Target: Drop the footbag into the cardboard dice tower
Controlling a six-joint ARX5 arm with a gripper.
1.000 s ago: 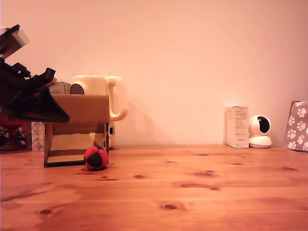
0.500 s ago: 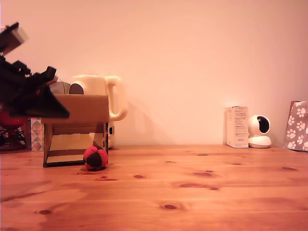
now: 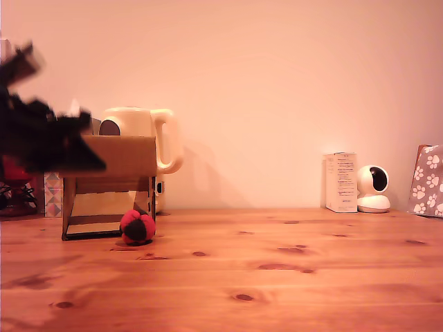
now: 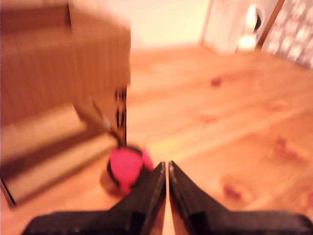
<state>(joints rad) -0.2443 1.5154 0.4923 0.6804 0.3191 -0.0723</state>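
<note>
Judging by where the footbag (image 3: 138, 227) rests — on the table (image 3: 277, 277) at the tower's (image 3: 114, 166) five o'clock corner — we think it's not dropped in yet, our gripper (image 4: 167, 171) nearly closed, empty.

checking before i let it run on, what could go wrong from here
The footbag lies on the table at the mouth of the cardboard dice tower, so it may not have gone through. The gripper shows its jaws nearly closed and empty well above and short of the footbag; a sweep could knock it. Both views are motion-blurred, and the arm overlaps the tower's top edge, so it might bump it.
</note>
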